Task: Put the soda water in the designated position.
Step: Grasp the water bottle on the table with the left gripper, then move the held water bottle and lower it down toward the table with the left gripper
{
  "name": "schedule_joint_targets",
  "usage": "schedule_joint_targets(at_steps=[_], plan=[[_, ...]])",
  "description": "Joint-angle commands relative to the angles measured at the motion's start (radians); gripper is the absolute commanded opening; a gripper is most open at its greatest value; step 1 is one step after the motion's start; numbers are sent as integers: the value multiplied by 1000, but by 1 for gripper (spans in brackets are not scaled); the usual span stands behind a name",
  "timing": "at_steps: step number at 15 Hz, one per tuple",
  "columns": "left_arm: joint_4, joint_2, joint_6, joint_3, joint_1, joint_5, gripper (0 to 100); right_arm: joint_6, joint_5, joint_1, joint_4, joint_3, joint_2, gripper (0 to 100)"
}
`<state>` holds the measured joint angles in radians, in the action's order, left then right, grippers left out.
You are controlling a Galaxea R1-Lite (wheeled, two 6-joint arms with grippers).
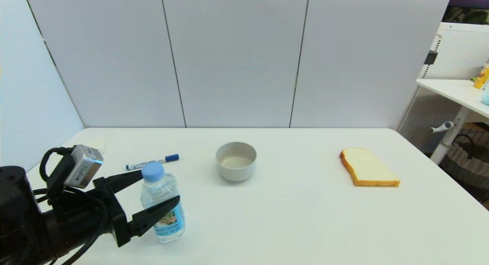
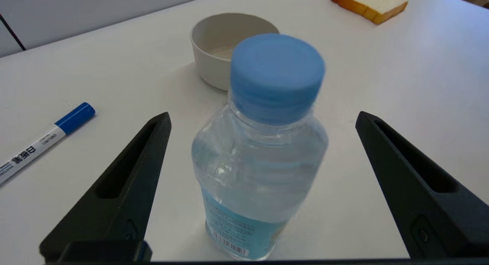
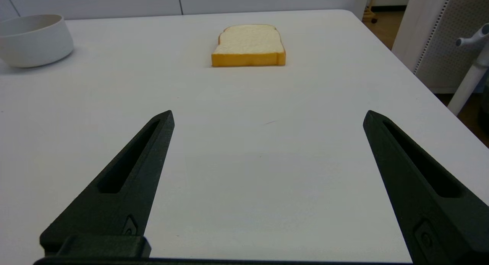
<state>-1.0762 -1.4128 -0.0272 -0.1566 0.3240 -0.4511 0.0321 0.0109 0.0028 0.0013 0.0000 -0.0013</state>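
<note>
The soda water [image 1: 163,204] is standing upright near the table's [image 1: 290,219] front left, between the left gripper's [image 1: 158,190] wide-spread fingers, neither touching it. A marker pen [image 1: 152,162] is lying just behind it, a bowl [image 1: 236,160] and bread slice [image 1: 368,168] farther right. The right gripper [image 3: 267,118] is hovering open, holding nothing.
</note>
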Motion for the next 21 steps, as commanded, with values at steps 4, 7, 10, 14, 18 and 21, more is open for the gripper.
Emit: schedule_joint_targets(at_steps=[4, 7, 10, 14, 18, 21], plan=[[-87, -138, -3, -14, 0, -3, 100, 0, 0, 0, 0, 2, 1, 100], [-107, -155, -5, -26, 1, -3, 0, 0, 0, 0, 0, 2, 1, 100], [-108, -156, -7, -26, 0, -3, 0, 0, 0, 0, 0, 2, 1, 100], [-108, -164, -8, -27, 1, -3, 0, 0, 0, 0, 0, 2, 1, 100], [-99, -123, -19, -123, 21, -11, 0, 0, 0, 0, 0, 2, 1, 100], [-5, -107, -22, -265, 46, -8, 0, 0, 0, 0, 0, 2, 1, 100]])
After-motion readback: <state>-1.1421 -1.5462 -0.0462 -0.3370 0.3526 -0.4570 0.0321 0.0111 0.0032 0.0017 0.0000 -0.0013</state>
